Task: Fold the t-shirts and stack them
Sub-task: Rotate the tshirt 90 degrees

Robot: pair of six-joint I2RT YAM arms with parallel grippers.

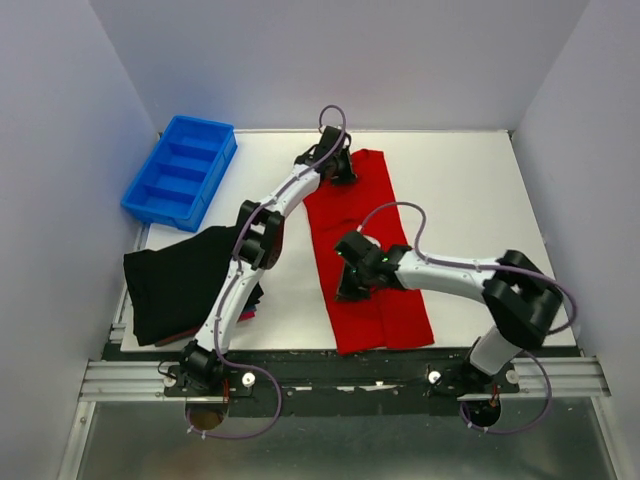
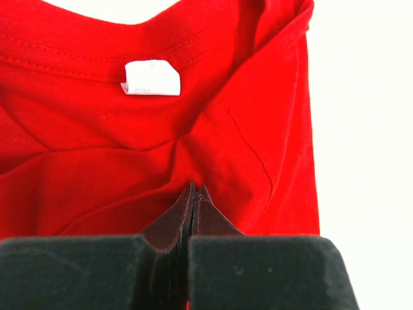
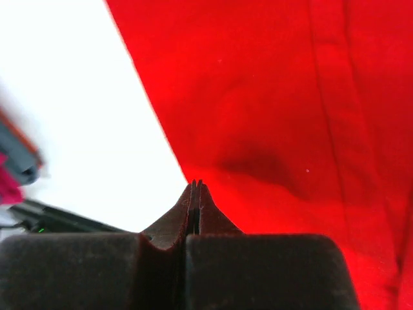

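Note:
The bright red t-shirt point(image 1: 368, 240) lies folded lengthwise as a long strip down the middle of the table. My left gripper point(image 1: 338, 166) is at its far end by the collar. In the left wrist view the left gripper point(image 2: 195, 188) is shut, pinching puckered red cloth point(image 2: 245, 129) below the white neck label point(image 2: 151, 79). My right gripper point(image 1: 354, 284) is at the strip's left edge, nearer the front. In the right wrist view the right gripper point(image 3: 195, 184) is shut on that edge of the red shirt point(image 3: 277, 97). A folded black t-shirt point(image 1: 180, 280) lies at the left, on a dark-red one point(image 1: 250, 312).
A blue plastic compartment bin point(image 1: 180, 170) stands at the back left, partly off the white table point(image 1: 470, 190). Grey walls close in the left, back and right. A metal rail point(image 1: 340, 375) with the arm bases runs along the front edge.

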